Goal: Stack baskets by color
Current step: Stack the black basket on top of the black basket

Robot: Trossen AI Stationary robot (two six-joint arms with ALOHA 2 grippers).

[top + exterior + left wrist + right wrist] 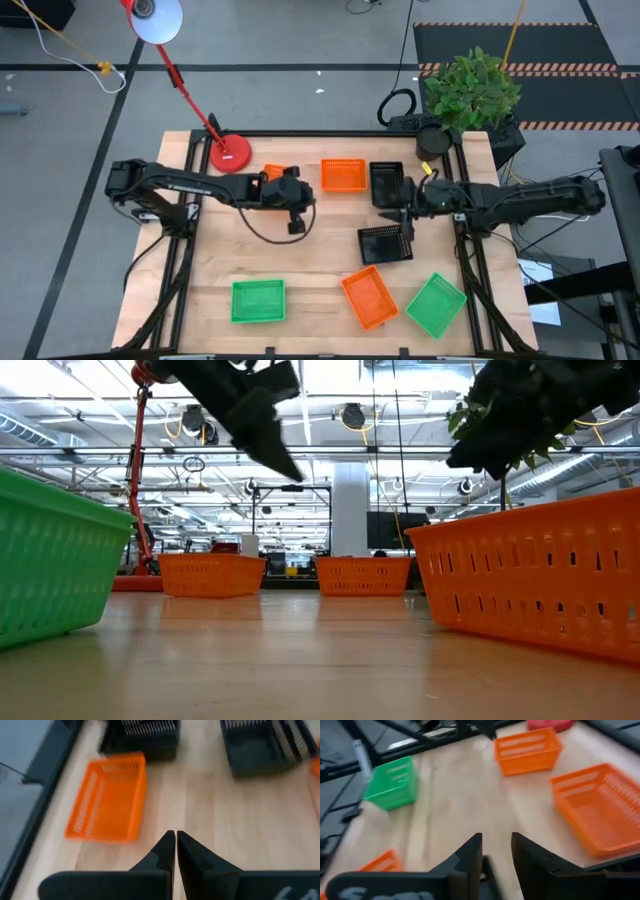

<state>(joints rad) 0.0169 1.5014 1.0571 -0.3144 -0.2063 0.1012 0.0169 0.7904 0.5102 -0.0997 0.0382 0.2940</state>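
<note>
My left gripper [308, 198] [175, 845] hangs shut above the table's far middle and holds nothing. One orange basket [275, 173] sits partly under that arm; another orange basket [343, 175] [107, 795] stands just to the right of it. My right gripper [402, 213] [496, 850] hovers open, with nothing between its fingers, between two black baskets [387, 183] [385, 243]. Near the front edge rest a green basket [258, 300], an orange basket [369, 297] and a second green basket [436, 305]. All stand on their bases on the wood.
A red lamp base [230, 154] stands at the far left of the table, its stem slanting up and away. A potted plant [470, 95] sits at the far right corner. Bare wood [320, 250] lies in the table's middle.
</note>
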